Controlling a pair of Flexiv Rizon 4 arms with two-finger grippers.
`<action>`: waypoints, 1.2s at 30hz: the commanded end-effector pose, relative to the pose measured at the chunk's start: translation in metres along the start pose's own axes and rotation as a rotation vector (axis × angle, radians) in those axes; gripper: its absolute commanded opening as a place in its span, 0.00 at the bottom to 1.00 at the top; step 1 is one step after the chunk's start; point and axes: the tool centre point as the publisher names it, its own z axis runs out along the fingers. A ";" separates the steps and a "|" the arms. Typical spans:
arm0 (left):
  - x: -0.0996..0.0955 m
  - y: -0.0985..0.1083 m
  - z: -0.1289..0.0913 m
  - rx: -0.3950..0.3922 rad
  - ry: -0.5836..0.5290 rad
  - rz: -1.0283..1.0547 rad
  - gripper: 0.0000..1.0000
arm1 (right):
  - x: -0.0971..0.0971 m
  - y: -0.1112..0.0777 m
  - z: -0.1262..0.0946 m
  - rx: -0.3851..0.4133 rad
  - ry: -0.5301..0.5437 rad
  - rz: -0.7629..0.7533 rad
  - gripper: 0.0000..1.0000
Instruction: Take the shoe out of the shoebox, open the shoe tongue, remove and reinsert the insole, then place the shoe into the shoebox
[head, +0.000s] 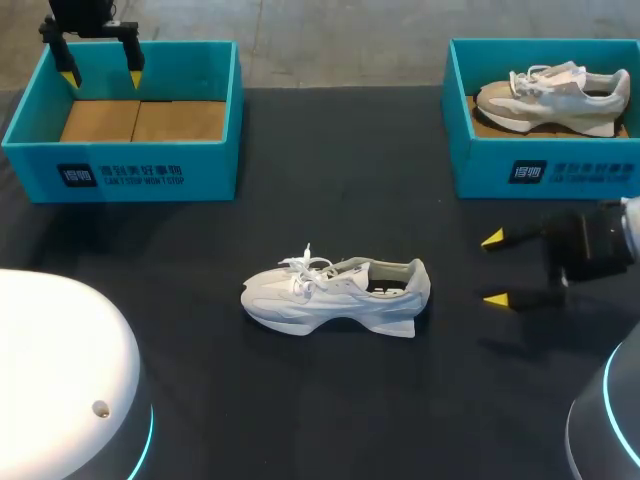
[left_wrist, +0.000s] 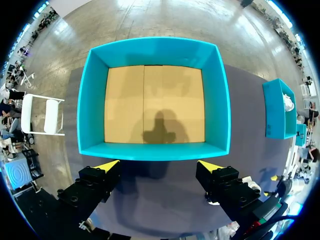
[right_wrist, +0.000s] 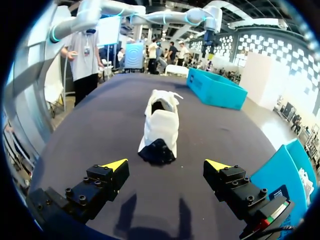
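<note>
A white shoe (head: 335, 297) lies on its sole in the middle of the dark table, toe to the left, heel to the right. In the right wrist view the shoe (right_wrist: 161, 125) sits ahead of my right gripper (right_wrist: 166, 165), heel nearest, well clear of the open fingers. My right gripper (head: 494, 269) stands a little to the right of the heel, low over the table. My left gripper (head: 100, 63) hangs open over the empty teal shoebox (head: 210, 158) at the back left; its cardboard floor (left_wrist: 154, 104) shows below the gripper (left_wrist: 156, 163).
A second teal shoebox (head: 480, 170) at the back right holds a beige and white shoe (head: 553, 98). It shows beside the right gripper as a teal box (right_wrist: 285, 175). The dark tabletop (head: 330, 200) runs between the boxes.
</note>
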 end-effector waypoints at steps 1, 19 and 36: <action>0.000 0.000 0.000 -0.001 -0.001 0.000 1.00 | -0.004 0.002 0.026 0.003 -0.023 0.031 1.00; 0.000 0.000 0.000 -0.001 -0.001 0.000 1.00 | 0.011 0.013 0.072 -0.005 -0.030 0.116 1.00; 0.000 0.000 0.000 -0.001 -0.001 0.000 1.00 | 0.021 0.017 0.107 -0.041 -0.044 0.157 1.00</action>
